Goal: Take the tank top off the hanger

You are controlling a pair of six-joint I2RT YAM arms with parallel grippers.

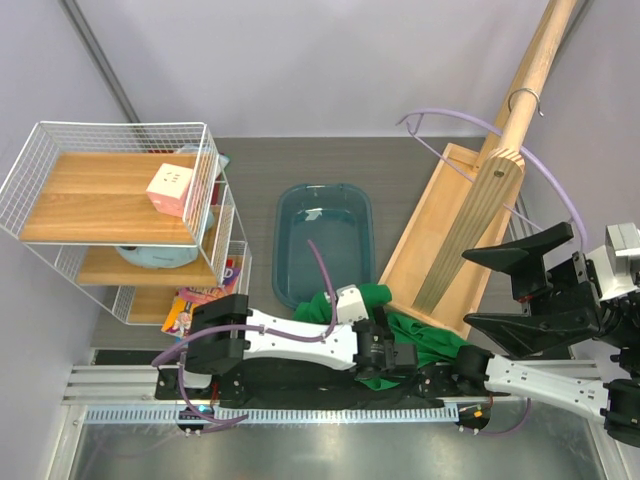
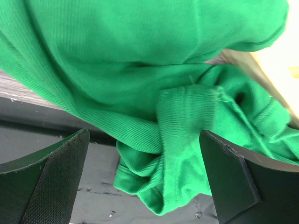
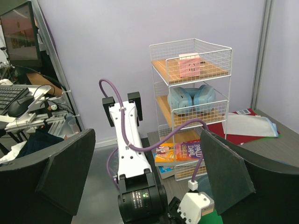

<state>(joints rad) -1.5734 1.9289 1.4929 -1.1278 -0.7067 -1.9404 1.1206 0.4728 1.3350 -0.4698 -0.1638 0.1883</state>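
Note:
The green tank top [image 1: 430,342] lies crumpled on the table near the front edge, off the hanger. The lilac hanger [image 1: 445,111] hangs bare by its silver hook [image 1: 525,95] on the slanted wooden pole at the back right. My left gripper [image 1: 412,362] is low over the top. In the left wrist view it [image 2: 144,135] is open, with bunched tank top fabric [image 2: 177,116] between the two fingers but not pinched. My right gripper [image 1: 467,288] is open and empty, raised to the right of the top. In its wrist view [image 3: 147,135] it faces the left arm.
A teal tub [image 1: 323,240] sits mid-table. A white wire shelf [image 1: 120,200] at the left holds a pink cube [image 1: 170,188], with books [image 1: 200,300] at its foot. A wooden rack [image 1: 440,230] and pole [image 1: 525,90] stand at the right.

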